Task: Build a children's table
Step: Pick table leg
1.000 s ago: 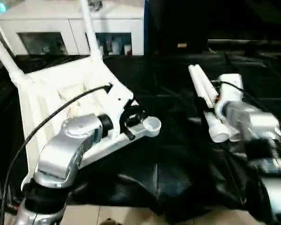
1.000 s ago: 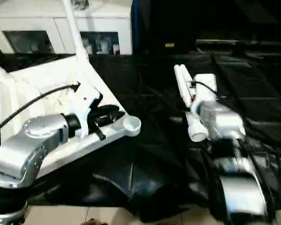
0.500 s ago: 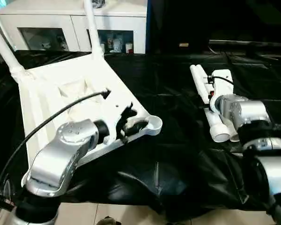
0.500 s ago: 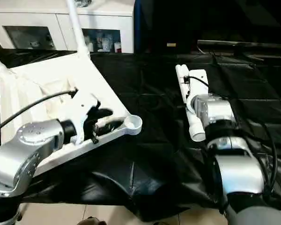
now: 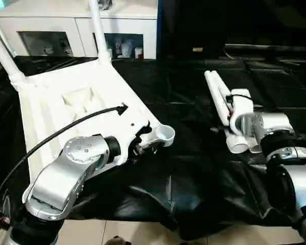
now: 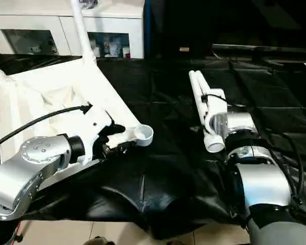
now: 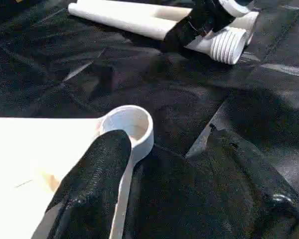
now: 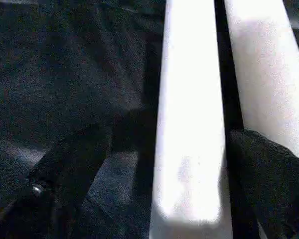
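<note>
Black cloth (image 5: pixel 194 168) drapes the work table, creased w/ fold lines, hanging over the near edge. Pale tiled floor (image 5: pixel 117 232) below it. Behind: white cabinet (image 5: pixel 76 30) w/ glass doors, small bottles on a shelf inside. Rest of the bkgd is dark.
</note>
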`<state>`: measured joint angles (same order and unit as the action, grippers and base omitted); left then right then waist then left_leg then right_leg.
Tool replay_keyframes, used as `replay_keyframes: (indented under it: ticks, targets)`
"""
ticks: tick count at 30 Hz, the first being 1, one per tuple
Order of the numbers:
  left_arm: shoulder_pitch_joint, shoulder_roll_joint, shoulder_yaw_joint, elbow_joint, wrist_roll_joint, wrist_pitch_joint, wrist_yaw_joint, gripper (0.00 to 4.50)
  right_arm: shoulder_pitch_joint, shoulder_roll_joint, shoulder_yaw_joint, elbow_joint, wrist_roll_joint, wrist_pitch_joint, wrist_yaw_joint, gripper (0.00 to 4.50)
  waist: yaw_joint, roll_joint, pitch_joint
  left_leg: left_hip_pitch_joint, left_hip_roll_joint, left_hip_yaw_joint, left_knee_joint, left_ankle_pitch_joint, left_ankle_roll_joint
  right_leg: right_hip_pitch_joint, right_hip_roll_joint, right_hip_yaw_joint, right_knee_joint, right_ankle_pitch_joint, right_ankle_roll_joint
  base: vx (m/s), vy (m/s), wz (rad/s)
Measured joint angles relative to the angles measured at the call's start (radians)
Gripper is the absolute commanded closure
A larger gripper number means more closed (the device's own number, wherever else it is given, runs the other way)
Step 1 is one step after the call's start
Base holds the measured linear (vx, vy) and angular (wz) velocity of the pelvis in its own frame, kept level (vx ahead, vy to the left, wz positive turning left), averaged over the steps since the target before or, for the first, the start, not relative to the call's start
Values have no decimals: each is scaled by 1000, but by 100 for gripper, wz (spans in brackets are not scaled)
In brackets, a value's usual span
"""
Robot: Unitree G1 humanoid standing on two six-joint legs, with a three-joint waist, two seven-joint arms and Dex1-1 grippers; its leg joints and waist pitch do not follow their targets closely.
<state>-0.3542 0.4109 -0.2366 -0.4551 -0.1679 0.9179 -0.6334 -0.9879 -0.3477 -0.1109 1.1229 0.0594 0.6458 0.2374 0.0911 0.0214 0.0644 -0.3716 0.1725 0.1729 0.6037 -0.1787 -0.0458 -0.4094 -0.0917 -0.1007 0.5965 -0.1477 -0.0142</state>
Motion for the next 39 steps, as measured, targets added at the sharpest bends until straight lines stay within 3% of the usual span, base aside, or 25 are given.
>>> replay_keyframes:
  ticks: [14, 15, 23, 24, 29, 36, 39]
  targets:
    - [-8, 5, -9, 0, -13, -11, 1, 157, -30, 8, -9, 38, 21, 79, 82, 0, 1, 0, 0, 0, 0, 0, 0, 0, 0, 0, 0, 0, 0, 0, 0, 0, 0, 0]
    - [-9, 5, -10, 0, -13, -11, 1, 153, -30, 9, -9, 41, 21, 86, 85, 26, 1, 0, 0, 0, 0, 0, 0, 0, 0, 0, 0, 0, 0, 0, 0, 0, 0, 0]
    - [-35, 5, -23, 11, -13, -32, 0, 153, -39, 10, 0, 66, 13, 95, 106, 78, 1, -5, 0, 0, 0, 0, 0, 0, 0, 0, 0, 0, 0, 0, 0, 0, 0, 0]
    - [-41, 5, -23, 13, -13, -33, 1, 153, -39, 10, 0, 67, 12, 95, 110, 106, 1, -6, 0, 0, 0, 0, 0, 0, 0, 0, 0, 0, 0, 0, 0, 0, 0, 0]
    - [-51, 5, -43, 49, -12, -61, -5, 153, -39, 0, -2, 76, 13, 95, 107, 148, 1, -6, 0, 0, 0, 0, 0, 0, 0, 0, 0, 0, 0, 0, 0, 0, 0, 0]
    - [-83, 0, -55, 99, 11, -110, 3, 153, -38, -10, -36, 80, 24, 95, 84, 203, 0, -8, 1, 0, 0, 0, 0, 0, 0, 0, 0, 0, 1, 0, 0, 0, 0, 0]
    - [-88, -40, -43, 136, 9, -134, 25, 153, -38, -11, -53, 80, 34, 95, 67, 231, -1, -7, 0, -1, 0, 0, 1, 0, 0, 0, 0, 0, 1, 0, 0, 0, 0, 0]
